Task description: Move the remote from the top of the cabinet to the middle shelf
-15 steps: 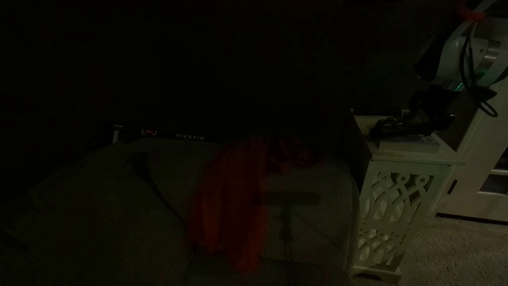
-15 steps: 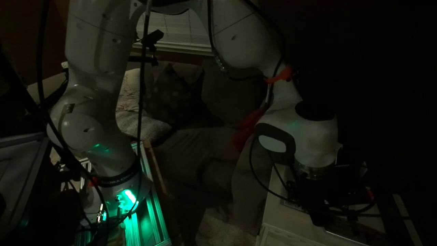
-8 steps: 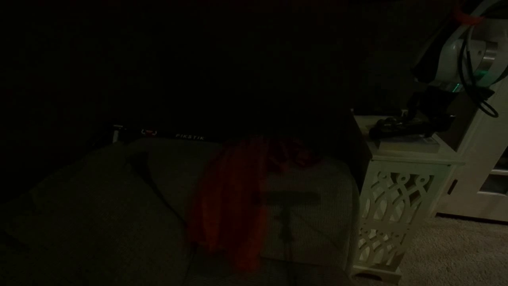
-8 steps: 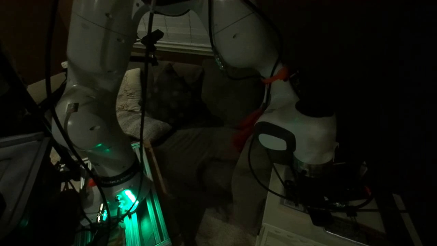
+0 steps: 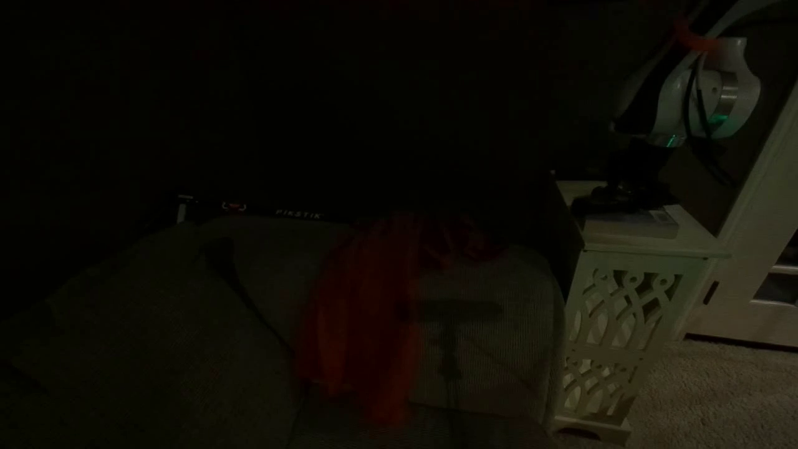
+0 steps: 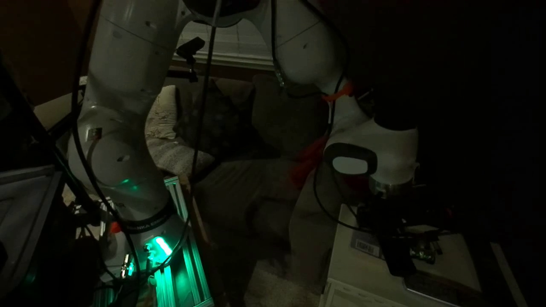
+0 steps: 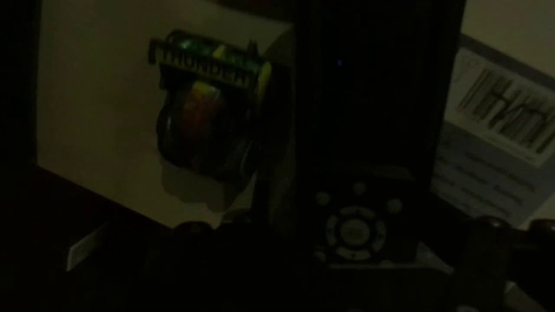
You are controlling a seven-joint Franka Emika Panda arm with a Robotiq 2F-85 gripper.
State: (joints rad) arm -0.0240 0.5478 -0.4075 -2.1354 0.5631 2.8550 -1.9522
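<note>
The white cabinet with lattice sides stands at the right in an exterior view; its top shows in an exterior view. The remote is long and dark, with a ring of pale buttons; it lies at the edge of a book on the cabinet top, also seen in an exterior view. My gripper is low over its button end, one fingertip on each side, with gaps visible between; it looks open, though the picture is very dark. The gripper also shows in an exterior view. The middle shelf is out of view.
A book with a barcode lies beside and under the remote. A toy truck marked THUNDER stands on the other side, close to a finger. A sofa with a red cloth is beside the cabinet; a white door is behind it.
The arm has moved left in an exterior view, away from the camera in the other. The book has shifted slightly left; the remote's end has moved much less than the gripper.
</note>
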